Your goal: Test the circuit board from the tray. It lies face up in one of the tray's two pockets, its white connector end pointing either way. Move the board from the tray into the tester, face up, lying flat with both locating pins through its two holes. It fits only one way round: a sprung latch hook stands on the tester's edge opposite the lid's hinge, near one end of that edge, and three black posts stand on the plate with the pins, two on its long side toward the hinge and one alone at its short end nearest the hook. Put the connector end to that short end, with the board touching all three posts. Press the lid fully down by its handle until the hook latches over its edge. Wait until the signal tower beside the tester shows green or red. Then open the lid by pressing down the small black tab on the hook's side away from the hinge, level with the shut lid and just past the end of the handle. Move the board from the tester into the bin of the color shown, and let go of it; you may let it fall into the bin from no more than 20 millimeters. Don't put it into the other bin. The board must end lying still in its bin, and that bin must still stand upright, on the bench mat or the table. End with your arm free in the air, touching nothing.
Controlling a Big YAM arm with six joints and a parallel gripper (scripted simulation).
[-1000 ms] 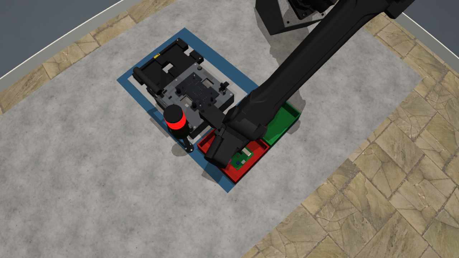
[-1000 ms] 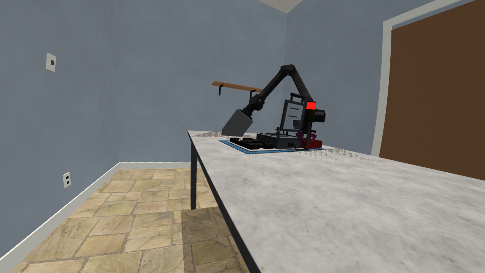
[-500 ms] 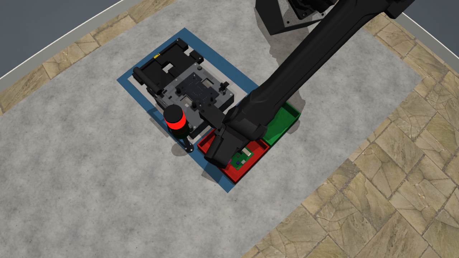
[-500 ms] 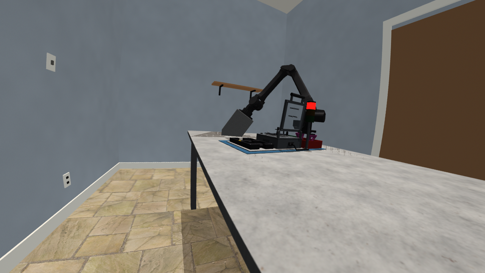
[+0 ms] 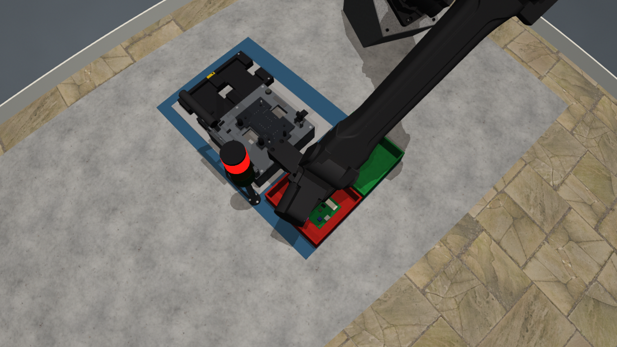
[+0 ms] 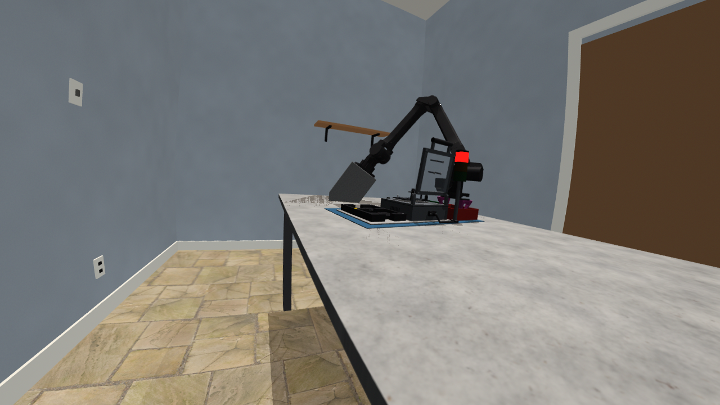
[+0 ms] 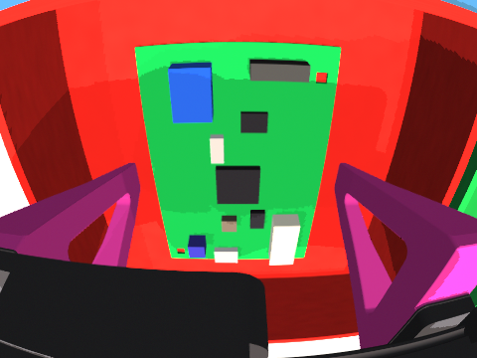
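Note:
The circuit board point(image 5: 321, 215) point(image 7: 293, 149) lies face up on the floor of the red bin point(image 5: 316, 241) point(image 6: 464, 214) point(image 7: 368, 124). My gripper point(image 7: 238, 175) point(image 6: 454, 202) is open, its magenta fingers on either side of the board with a gap at both edges; the arm hides most of it in the top view. The signal tower point(image 5: 234, 166) point(image 6: 461, 157) shows red. The tester point(image 5: 267, 161) point(image 6: 420, 210) holds no board, and its lid point(image 6: 433, 171) stands open. The latch hook point(image 5: 301, 117) stands on its edge. The tray point(image 5: 215, 84) point(image 6: 372, 213) has no board in view.
The green bin point(image 5: 377, 170) stands beside the red bin, partly under the arm. The blue-edged bench mat point(image 5: 166, 107) lies under the tester and tray. The tower's pole rises near the red bin's corner. The raised lid handle point(image 5: 198, 107) point(image 6: 441, 141) stands high beside the tower.

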